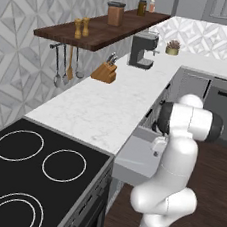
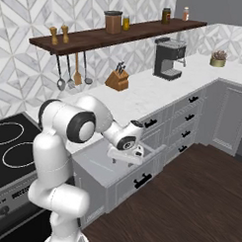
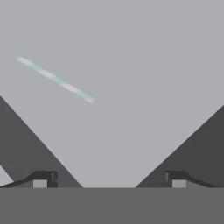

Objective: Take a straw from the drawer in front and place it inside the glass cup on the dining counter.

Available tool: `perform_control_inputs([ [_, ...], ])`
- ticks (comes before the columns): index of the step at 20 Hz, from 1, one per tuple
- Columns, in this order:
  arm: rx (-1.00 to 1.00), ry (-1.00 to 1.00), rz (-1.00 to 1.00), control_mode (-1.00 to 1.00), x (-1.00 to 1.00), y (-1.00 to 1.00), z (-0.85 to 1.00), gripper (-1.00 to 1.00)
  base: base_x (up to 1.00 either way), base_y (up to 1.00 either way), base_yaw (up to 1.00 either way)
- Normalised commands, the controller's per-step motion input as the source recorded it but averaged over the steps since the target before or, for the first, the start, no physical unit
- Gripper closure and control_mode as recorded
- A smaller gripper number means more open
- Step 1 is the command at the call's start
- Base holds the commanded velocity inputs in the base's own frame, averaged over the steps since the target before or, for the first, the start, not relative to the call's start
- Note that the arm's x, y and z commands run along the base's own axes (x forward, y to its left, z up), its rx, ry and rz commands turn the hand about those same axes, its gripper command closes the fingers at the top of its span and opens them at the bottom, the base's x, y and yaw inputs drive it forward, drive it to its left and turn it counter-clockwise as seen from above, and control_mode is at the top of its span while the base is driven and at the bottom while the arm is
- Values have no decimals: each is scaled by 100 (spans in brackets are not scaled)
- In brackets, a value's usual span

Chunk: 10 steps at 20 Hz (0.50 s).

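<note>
Left base view – drawer: You see the drawer (image 1: 139, 161) pulled out from under the marble worktop (image 1: 106, 109), just right of the black cooktop (image 1: 32, 176).
Left base view – arm: The white arm (image 1: 175, 163) rises in front of the drawer and covers the hand, so you cannot judge the fingers from here.
Left base view – background: A knife block (image 1: 105, 71) and a coffee machine (image 1: 143, 49) stand on the worktop well beyond the drawer, under a dark wooden shelf (image 1: 100, 31).

Right base view – gripper: You see the gripper (image 2: 127, 156) reaching down into the open drawer (image 2: 116, 170), with the wrist bent over the drawer's inner edge.
Right base view – fingers: They point down into the drawer; their spread is too small to read here.
Right base view – straw: A thin pale line (image 2: 99, 165) lies on the drawer floor, just to the cooktop side of the hand.

Hand view – fingers: You see the two dark fingertips (image 3: 43, 178) far apart at the bottom corners, spread wide with nothing between them and touching nothing.
Hand view – straw: The straw (image 3: 53, 77), pale with green stripes, lies flat on the grey drawer floor (image 3: 144, 87), slanting, up and to the left of the gap between the fingers, well clear of both.
</note>
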Motion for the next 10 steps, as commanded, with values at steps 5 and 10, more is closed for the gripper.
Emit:
perform_control_inputs([
  [5,0,7,0,-100,-65,-75,-12,-100,0,0,0],
  [10,0,5,1,-100,-69,-81,-9,-100,0,0,0],
])
